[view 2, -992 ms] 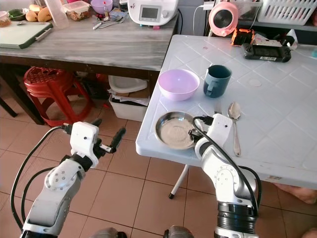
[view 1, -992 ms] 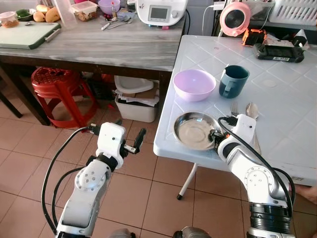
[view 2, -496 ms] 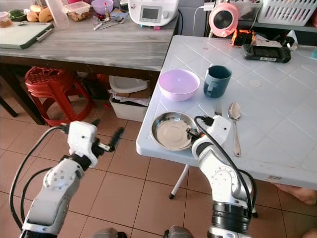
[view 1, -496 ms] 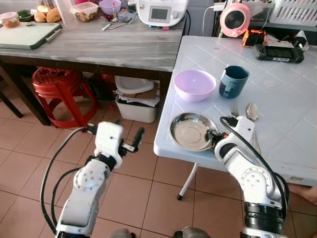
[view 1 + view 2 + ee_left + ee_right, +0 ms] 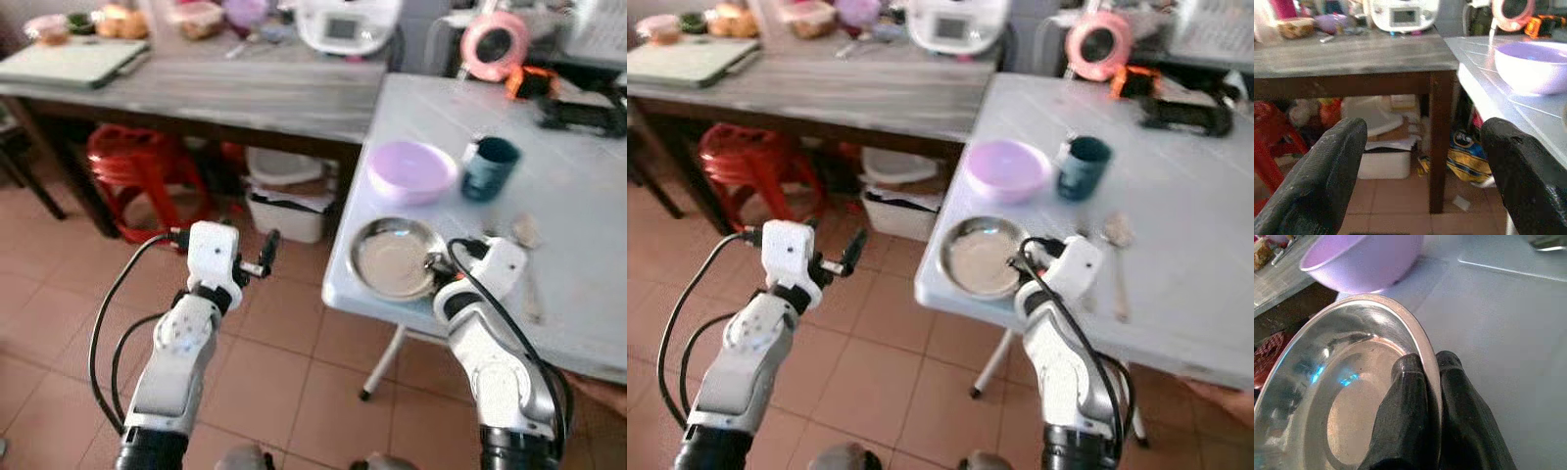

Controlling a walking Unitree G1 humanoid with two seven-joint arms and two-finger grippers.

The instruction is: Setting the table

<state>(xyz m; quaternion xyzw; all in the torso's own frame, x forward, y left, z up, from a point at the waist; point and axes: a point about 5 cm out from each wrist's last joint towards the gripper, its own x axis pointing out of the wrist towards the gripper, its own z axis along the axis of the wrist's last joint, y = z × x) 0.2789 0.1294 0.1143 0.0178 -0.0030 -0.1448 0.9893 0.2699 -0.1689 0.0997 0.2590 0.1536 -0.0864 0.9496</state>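
The right gripper point(image 5: 1431, 377) pinches the steel plate's point(image 5: 392, 257) rim near the white table's point(image 5: 588, 196) edge. A slip could drop it to the floor. The left gripper point(image 5: 1420, 161) hangs spread, idle.

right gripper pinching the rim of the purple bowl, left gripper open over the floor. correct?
Not quite. The right gripper is shut on the rim of the steel plate, not the purple bowl, which sits untouched beyond it; the right wrist view shows this. The left gripper is indeed open over the floor.
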